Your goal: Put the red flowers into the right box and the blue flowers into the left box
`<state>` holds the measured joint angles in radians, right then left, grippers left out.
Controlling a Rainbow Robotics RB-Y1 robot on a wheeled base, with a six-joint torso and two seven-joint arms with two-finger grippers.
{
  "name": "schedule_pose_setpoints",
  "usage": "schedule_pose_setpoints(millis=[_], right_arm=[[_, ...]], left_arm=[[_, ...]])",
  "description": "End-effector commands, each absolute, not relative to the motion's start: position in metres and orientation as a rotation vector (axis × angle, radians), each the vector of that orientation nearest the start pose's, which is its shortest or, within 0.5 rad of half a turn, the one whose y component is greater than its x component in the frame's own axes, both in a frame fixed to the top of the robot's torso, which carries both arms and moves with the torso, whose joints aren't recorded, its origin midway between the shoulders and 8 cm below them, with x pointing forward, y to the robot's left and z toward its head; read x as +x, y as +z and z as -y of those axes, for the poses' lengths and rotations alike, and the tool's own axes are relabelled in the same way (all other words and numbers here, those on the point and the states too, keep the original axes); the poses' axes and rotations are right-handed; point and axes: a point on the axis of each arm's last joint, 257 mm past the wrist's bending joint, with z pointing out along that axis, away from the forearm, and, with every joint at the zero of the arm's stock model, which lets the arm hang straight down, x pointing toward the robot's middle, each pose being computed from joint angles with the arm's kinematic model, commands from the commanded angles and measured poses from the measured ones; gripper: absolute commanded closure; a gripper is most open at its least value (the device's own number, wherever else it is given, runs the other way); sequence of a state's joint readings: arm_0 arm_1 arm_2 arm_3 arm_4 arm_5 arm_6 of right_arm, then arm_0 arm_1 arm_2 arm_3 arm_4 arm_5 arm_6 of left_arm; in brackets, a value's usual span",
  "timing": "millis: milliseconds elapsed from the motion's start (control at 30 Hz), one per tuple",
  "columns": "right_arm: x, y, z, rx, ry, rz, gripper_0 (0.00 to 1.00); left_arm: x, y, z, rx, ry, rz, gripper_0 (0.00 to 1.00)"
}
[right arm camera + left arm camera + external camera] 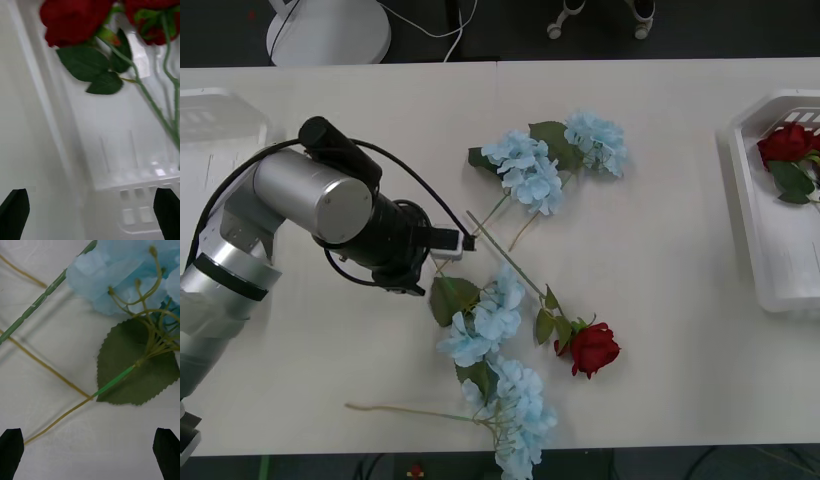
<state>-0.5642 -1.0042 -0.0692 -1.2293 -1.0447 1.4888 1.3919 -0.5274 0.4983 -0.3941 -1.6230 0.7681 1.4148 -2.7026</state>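
Front view: left arm hides left tool, blue flowers adjacent.

Counter: matt off-white, smooth, faintly creased like a cloth cover in the left wrist view
Right box: white moulded plastic, slightly glossy, slotted wall
Left arm: brushed silver metal shell, black matt joints and cable
Red flowers: cloth petals, velvety matt
Blue flowers: thin pale cloth petals, matt; leaves textured fabric with serrated edges; stems smooth plastic, green and tan
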Motion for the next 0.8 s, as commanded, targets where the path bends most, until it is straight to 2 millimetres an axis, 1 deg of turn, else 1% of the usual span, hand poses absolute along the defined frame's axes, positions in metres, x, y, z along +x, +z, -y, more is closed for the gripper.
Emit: schedule_pose_setpoints(millis=[33,100,167,200,233,333,367,400,467,500,533,600,633,800], right_arm=[[0.538,-0.133,0.389,0.396,0.33,-2.528,0.01],[0.545,-0.131,0.368,0.429,0.355,-2.5,0.01],[0.554,-0.131,0.333,0.478,0.406,-2.466,0.01],[0.557,-0.132,0.323,0.493,0.419,-2.458,0.01],[0.562,-0.131,0.308,0.508,0.442,-2.447,0.0],[0.571,-0.132,0.279,0.548,0.489,-2.434,0.0],[0.575,-0.132,0.265,0.569,0.514,-2.425,0.0],[0.576,-0.134,0.261,0.581,0.52,-2.425,0.0],[0.582,-0.133,0.242,0.59,0.526,-2.413,0.0],[0.583,-0.134,0.239,0.593,0.52,-2.409,0.0],[0.587,-0.135,0.23,0.596,0.511,-2.4,0.0],[0.593,-0.139,0.218,0.598,0.485,-2.383,0.0],[0.595,-0.143,0.208,0.594,0.476,-2.382,0.0],[0.604,-0.162,0.177,0.58,0.449,-2.407,0.0]], left_arm=[[0.476,-0.28,-0.112,-2.863,-0.243,2.231,0.0],[0.476,-0.284,-0.108,-2.887,-0.266,2.204,0.0],[0.477,-0.289,-0.105,-2.916,-0.304,2.173,0.0],[0.478,-0.291,-0.105,-2.923,-0.325,2.16,0.0],[0.479,-0.293,-0.104,-2.934,-0.356,2.143,0.0],[0.482,-0.298,-0.102,-2.956,-0.429,2.091,0.0],[0.483,-0.3,-0.102,-2.968,-0.464,2.066,0.0],[0.484,-0.3,-0.1,-2.978,-0.479,2.056,0.0],[0.484,-0.305,-0.1,-2.983,-0.513,2.02,0.0],[0.483,-0.307,-0.1,-2.986,-0.517,2.008,0.0],[0.482,-0.308,-0.099,-2.99,-0.526,1.997,0.0],[0.482,-0.31,-0.098,-2.993,-0.541,1.979,0.12],[0.482,-0.31,-0.096,-2.997,-0.548,1.972,0.18],[0.48,-0.318,-0.091,-3.015,-0.58,1.921,0.22]])
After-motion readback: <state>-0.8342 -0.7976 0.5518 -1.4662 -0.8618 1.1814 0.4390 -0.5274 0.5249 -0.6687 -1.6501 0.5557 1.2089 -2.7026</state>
